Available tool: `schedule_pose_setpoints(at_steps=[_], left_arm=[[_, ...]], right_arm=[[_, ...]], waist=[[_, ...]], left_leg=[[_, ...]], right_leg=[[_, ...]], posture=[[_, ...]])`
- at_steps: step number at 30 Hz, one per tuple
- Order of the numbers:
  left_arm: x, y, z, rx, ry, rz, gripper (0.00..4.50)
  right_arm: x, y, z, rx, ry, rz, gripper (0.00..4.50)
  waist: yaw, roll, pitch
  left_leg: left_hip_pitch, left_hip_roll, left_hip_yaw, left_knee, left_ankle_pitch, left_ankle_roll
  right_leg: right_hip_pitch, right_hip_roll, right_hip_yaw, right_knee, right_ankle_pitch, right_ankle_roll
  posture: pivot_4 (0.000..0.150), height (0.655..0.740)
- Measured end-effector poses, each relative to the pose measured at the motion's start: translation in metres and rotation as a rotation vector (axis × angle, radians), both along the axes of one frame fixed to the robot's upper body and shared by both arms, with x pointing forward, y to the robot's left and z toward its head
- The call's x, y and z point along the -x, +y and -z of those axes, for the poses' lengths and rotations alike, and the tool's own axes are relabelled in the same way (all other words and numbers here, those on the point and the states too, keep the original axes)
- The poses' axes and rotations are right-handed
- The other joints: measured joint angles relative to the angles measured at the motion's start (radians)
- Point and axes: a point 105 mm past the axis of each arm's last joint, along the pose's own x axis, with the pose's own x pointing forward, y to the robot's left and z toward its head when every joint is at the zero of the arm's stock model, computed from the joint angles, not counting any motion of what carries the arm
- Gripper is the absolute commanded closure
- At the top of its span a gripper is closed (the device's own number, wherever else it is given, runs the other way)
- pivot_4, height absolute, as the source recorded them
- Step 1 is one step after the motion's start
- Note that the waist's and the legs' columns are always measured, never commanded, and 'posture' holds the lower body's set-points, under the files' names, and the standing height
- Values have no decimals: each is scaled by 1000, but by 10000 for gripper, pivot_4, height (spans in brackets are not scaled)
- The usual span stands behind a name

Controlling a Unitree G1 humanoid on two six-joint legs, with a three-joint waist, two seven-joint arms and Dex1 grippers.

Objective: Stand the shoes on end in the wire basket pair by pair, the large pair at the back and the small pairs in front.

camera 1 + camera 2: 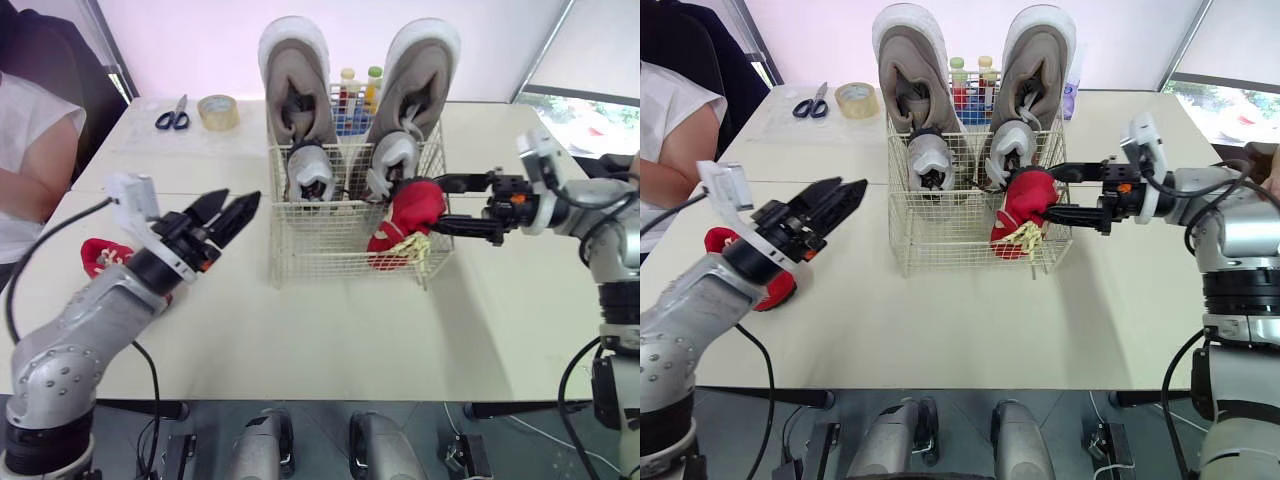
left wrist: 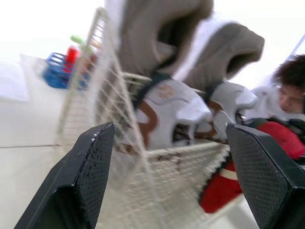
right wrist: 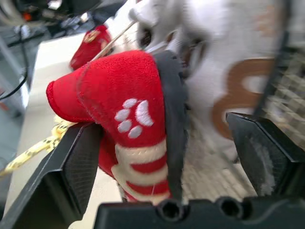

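Toe down inside the right front compartment of the wire basket (image 1: 300, 250), mid-frame, the red shoe (image 1: 405, 225) is standing on end — the right gripper (image 1: 418, 204) is straddling it unclenched. The left gripper (image 1: 235, 205) is hovering released, lower left.

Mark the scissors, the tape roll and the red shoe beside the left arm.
scissors (image 1: 178, 110), left eye view, pivot.
tape roll (image 1: 218, 123), left eye view, outer wall.
red shoe (image 1: 97, 255), left eye view, red upper.
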Motion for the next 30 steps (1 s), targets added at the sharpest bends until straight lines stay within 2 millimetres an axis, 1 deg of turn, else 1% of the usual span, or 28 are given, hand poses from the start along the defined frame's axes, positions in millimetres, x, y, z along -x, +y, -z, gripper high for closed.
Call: schedule_pose_setpoints(at_steps=[1,3,5,7,9,10,11,12,13,15,16,17,19,21,23,25,27,28,30], left_arm=[[0,2,-1,-1,-2,-5,7229],[0,4,-1,-28,9,-2,7229],[-1,12,-3,-41,15,-17,7229],[-3,18,-4,-53,22,-31,7229],[-4,22,-4,-56,27,-37,7229],[-4,24,-4,-64,30,-41,7229],[-5,28,-6,-70,27,-53,7229],[-6,34,-9,-69,21,-73,1947],[-7,42,-14,-65,11,-99,503],[-9,59,-28,-73,-17,-167,503],[-9,67,-35,-88,-29,-210,503],[-11,78,-39,-113,-26,-274,503],[-16,103,-45,-168,2,-427,503],[-18,129,-44,-249,84,-584,503],[-10,168,-29,-359,298,-784,503],[2,191,-20,-364,423,-896,503],[16,206,-8,-391,540,-980,503],[20,209,-6,-398,566,-1000,503],[33,219,4,-349,618,-1065,503]], right_arm=[[2,-1,-4,-23,-7,1,496],[12,0,-19,-87,-36,-18,496],[23,4,-30,-121,-63,-45,496],[29,7,-31,-116,-70,-55,496],[30,7,-30,-125,-56,-47,496],[30,7,-32,-143,-51,-43,496],[31,7,-38,-180,-51,-50,496],[33,8,-50,-227,-68,-70,0],[37,11,-67,-273,-105,-100,0],[51,19,-108,-364,-227,-169,0],[59,23,-123,-382,-276,-193,0],[65,28,-130,-390,-292,-224,0],[73,44,-129,-373,-269,-299,0],[77,62,-117,-312,-223,-365,0],[79,84,-96,-164,-209,-425,0],[75,95,-77,-72,-197,-447,0],[67,103,-59,6,-194,-440,0],[64,105,-55,30,-202,-429,0],[57,108,-46,79,-223,-410,0]], waist=[[0,0,0],[0,0,0],[-1,0,0],[-2,0,0],[-2,0,0],[-2,0,0],[-2,0,0],[-4,1,0],[-5,1,1],[-8,1,0],[-7,1,0],[-6,0,0],[-5,-1,-1],[-6,0,0],[-12,0,0],[-13,0,0],[-8,-1,0],[-4,-1,0],[-1,-1,0]], left_leg=[[0,0,0,0,0,0],[0,0,0,0,0,-1],[0,0,0,0,-1,-2],[1,1,0,0,-1,-2],[2,0,0,0,-1,-2],[2,0,1,0,-1,-2],[2,0,1,0,-1,-2],[2,0,1,0,-1,-2],[2,1,1,0,-1,-2],[2,2,1,-1,-1,-3],[2,2,1,-3,-1,-4],[3,3,1,-4,-1,-5],[3,3,1,-6,0,-5],[2,3,1,-5,0,-5],[1,3,2,-5,-1,-5],[1,2,3,-5,-1,-5],[1,1,3,-5,-1,-5],[1,1,3,-5,0,-5],[2,1,3,-5,-1,-6]], right_leg=[[0,0,0,0,0,0],[0,0,0,0,0,0],[0,0,0,0,0,0],[1,0,0,0,0,0],[1,0,0,0,0,-1],[1,0,0,0,0,-1],[1,-1,0,0,1,-1],[0,-1,0,0,1,-2],[-1,-1,0,1,1,-2],[-2,-1,0,1,1,-2],[-2,-1,0,1,1,-2],[-2,-1,0,1,1,-2],[-2,-1,0,1,1,-2],[-4,-2,0,1,1,-2],[-4,-3,0,1,1,-2],[-5,-4,-1,1,1,-2],[-5,-5,-1,1,1,-2],[-5,-5,-1,2,1,-2],[-7,-7,-2,1,1,-2]], posture=[[1500,7400],[1500,7400],[1500,7400],[1500,7400],[1500,7400],[1500,7400],[1500,7400],[1500,7400],[1500,7400],[1500,7400],[1500,7400],[1500,7400],[1500,7400],[1500,7400],[1500,7400],[1500,7400],[1500,7400],[1500,7400],[1500,7400]])
